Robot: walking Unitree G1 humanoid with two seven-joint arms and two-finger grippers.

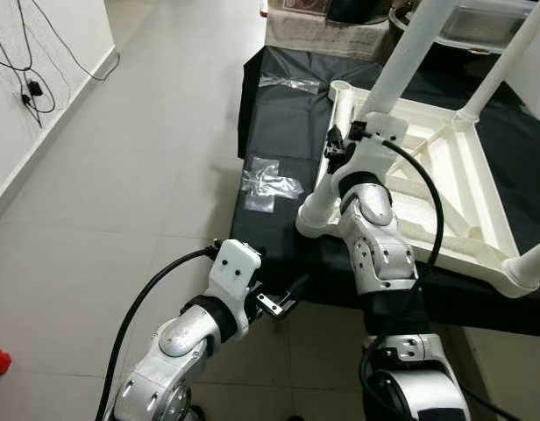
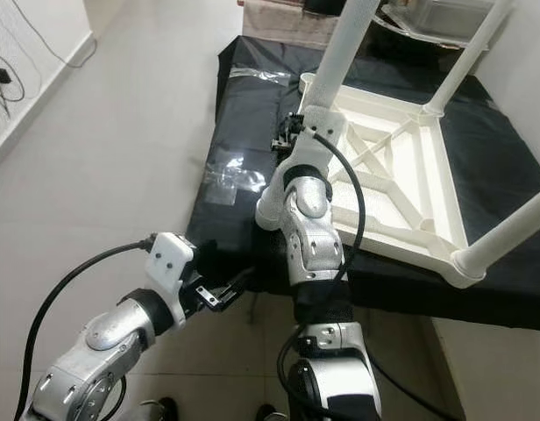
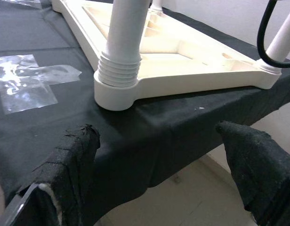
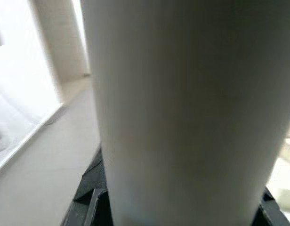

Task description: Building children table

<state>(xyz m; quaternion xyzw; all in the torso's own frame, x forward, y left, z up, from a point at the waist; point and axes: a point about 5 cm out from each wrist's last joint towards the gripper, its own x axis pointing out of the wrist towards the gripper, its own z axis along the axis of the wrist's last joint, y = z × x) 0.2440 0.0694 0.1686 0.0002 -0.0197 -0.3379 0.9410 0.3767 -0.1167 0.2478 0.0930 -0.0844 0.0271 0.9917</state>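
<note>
The upturned cream plastic table top (image 1: 463,189) is seen on the black-covered bench (image 1: 279,123); a white tubular leg (image 1: 408,54) is clasped by the right gripper (image 1: 347,140). The left gripper (image 1: 283,303), fingers spread wide, is held empty off the bench edge. The leg is best kept upright while twisted home.

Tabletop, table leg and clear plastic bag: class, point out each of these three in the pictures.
Tabletop (image 1: 480,206): left eye view, on its ribbed underside.
Table leg (image 1: 408,54): left eye view, mid-shaft, above the right gripper (image 1: 342,142).
Clear plastic bag (image 1: 268,184): left eye view, at its centre, on the black cloth (image 1: 279,123).
</note>
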